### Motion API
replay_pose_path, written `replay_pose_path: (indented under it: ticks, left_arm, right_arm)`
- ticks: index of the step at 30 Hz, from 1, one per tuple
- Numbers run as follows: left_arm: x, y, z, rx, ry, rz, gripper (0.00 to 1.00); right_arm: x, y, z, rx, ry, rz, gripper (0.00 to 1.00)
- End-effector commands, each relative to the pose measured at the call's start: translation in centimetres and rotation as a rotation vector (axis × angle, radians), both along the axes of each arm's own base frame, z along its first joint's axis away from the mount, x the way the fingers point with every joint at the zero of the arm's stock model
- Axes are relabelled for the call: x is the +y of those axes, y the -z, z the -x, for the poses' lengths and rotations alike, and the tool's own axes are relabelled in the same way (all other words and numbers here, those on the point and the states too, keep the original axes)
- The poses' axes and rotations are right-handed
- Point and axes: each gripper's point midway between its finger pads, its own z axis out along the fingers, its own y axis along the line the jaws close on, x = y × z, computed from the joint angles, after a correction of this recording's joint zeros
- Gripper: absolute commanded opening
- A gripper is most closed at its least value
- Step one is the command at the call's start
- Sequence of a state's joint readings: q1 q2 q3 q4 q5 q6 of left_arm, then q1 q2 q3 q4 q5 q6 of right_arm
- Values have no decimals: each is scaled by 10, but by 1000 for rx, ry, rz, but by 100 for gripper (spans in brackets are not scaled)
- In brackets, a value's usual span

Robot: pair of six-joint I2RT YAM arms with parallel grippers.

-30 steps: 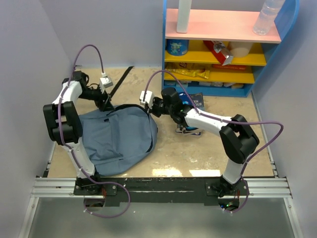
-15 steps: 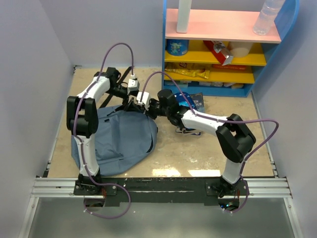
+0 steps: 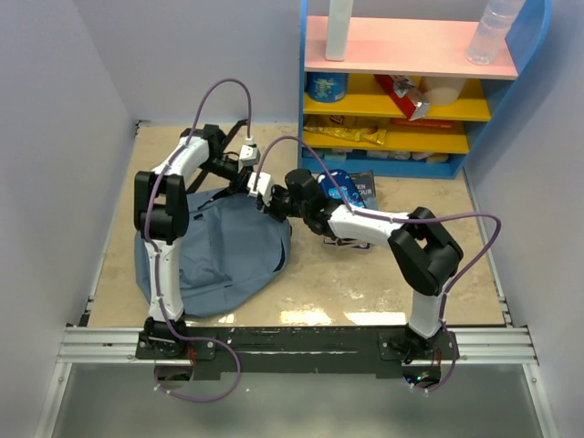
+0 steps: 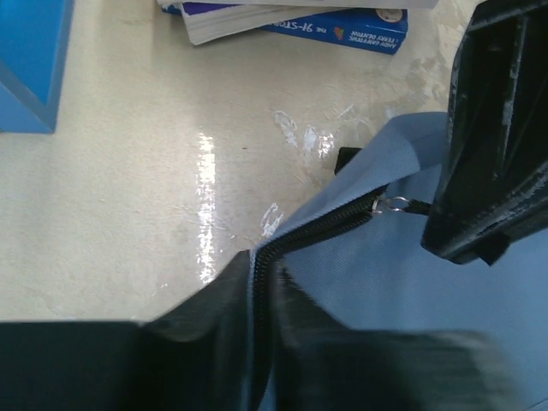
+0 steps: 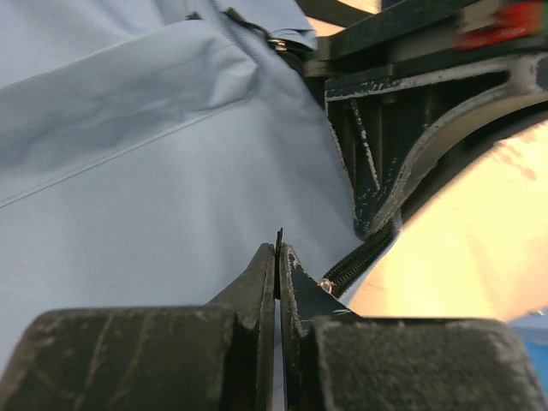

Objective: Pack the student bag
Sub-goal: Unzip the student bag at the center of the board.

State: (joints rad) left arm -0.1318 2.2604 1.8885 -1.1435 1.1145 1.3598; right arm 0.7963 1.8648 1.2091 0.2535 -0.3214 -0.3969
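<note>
One surface (image 3: 365,283): pale and glossy; we see it carrying all the rest.
Shelf (image 3: 401,46): pink, yellow and blue, standing at the far right corner, with goods on its boards.
Bag (image 3: 219,255): slate-blue, lying slumped on the left half of the surface, well clear of the shelf; we find both hands at its far right edge.
Books (image 3: 356,192): a small stack lying flat just in front of the shelf, near the bag but apart from it.
Left hand (image 4: 261,274): we see its fingers drawn in on the bag's edge, one on each side of the zip, pinching the fabric there.
Right hand (image 5: 278,257): fingers pressed together, with a thin black tab nipped between the tips; it sits just beside the left hand.
Zip (image 4: 325,227): black teeth, closed along the stretch we can see between the two hands.
Zip pull (image 4: 396,204): a small metal ring on the zip, whose tab runs into the right hand.
</note>
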Motion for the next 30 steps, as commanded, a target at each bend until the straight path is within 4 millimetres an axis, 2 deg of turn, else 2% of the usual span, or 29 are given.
replay_pose_path:
  ticks: [1,6,10,14,16,20,24,25,30]
  left_arm:
    - [-7,-13,-9,-65,35,39,8]
    - [4,-15,-3,-36,19,10,6]
    - [15,-22,4,-17,10,-6,4]
    - [35,-30,8,6,-39,-20,2]
    - [44,-34,16,-2,-49,-41,2]
    - [67,-35,27,-1,-84,-112,2]
    - [72,-39,36,16,-102,-122,2]
    - [81,-41,33,24,-136,-121,2]
    - [102,-56,15,51,-243,-90,0]
  right_arm:
    - [4,-18,2,-32,23,-48,0]
    - [-8,-12,-1,-33,87,-29,0]
    - [-21,0,2,-19,121,4,0]
    - [-35,7,5,-21,158,29,0]
    - [-42,11,8,-20,168,36,0]
    - [-52,1,7,-43,204,26,0]
    - [-56,0,1,-53,223,37,0]
    - [-56,0,1,-53,227,41,0]
    - [-57,6,-5,-51,245,59,0]
